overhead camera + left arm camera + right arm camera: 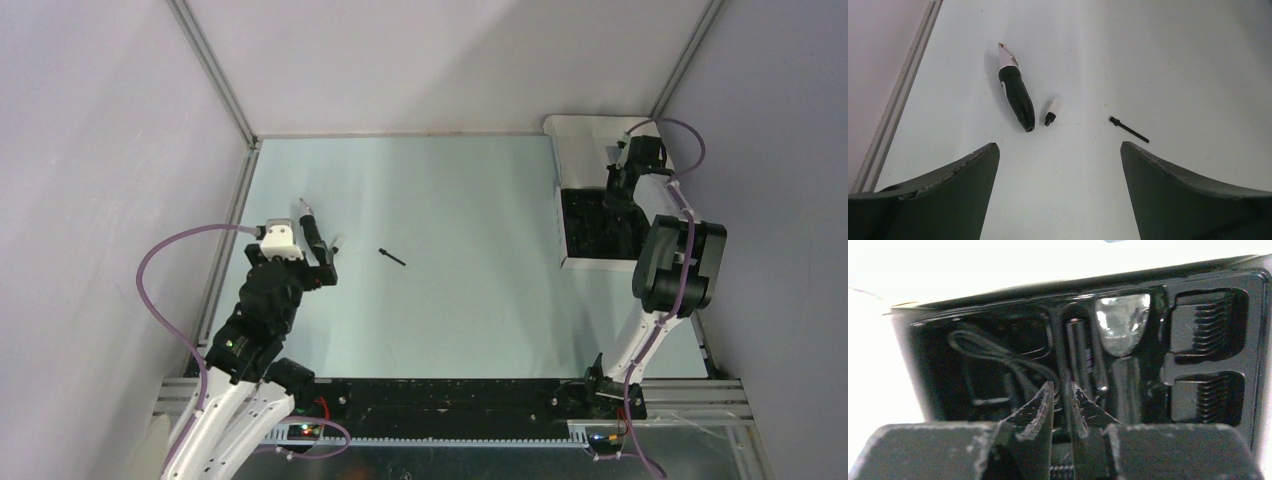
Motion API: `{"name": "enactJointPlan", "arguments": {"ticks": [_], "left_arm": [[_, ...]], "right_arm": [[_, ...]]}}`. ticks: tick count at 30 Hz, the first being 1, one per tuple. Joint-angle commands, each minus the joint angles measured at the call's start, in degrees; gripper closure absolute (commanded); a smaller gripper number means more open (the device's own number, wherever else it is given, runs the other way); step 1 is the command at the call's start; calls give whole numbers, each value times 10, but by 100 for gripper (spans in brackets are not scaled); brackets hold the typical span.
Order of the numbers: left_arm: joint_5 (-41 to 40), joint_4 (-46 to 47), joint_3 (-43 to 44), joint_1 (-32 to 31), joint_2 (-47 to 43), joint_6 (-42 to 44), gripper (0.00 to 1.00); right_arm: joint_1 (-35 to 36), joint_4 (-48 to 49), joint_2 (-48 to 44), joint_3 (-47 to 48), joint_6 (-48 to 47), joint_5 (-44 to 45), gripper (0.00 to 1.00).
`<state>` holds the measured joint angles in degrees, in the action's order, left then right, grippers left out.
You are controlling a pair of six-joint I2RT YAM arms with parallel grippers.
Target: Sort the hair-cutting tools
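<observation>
Three loose pieces are lying on the left part of the table (1173,60): the tapered trimmer body (1017,97), a short cylinder (1052,111) with a white tip just beside its blunt end, and the thin stick (1128,129) further right, apart from both. Your left gripper (1059,146) is hovering on their near side, its fingers standing wide and holding nothing. Your right gripper (1060,387) is hanging over the white box (590,135) at the far right, its fingers standing narrow with a slim empty gap between the tips. Under it the black insert (1148,285) is showing two comb attachments (1205,320) seated in separate pockets, a coiled cable (993,357) in another, and what may be a dark cylinder (1079,355) in a slot; glare is blurring that part.
</observation>
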<state>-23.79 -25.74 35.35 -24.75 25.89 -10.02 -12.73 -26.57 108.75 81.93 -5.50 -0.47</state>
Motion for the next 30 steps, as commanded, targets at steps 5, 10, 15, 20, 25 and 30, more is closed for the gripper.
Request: {"name": "enactJointPlan", "arguments": {"ticks": [5,10,15,20,25,30], "left_arm": [[-20,17,2,-2,13,-3,2],[-34,-2,19,-1,51,-23,2],[-18,-30,56,14,116,-65,2],[-9,-64,105,65,226,-119,2],[51,-68,129,132,317,-145,2],[97,-29,148,193,377,-156,2]], "right_arm": [[78,2,-147,-33,88,-61,70],[154,20,-233,-91,116,-67,65],[232,45,-334,-174,132,-38,62],[275,100,-468,-270,166,-59,49],[270,144,-572,-335,200,-149,40],[246,169,-645,-387,223,-205,32]]}}
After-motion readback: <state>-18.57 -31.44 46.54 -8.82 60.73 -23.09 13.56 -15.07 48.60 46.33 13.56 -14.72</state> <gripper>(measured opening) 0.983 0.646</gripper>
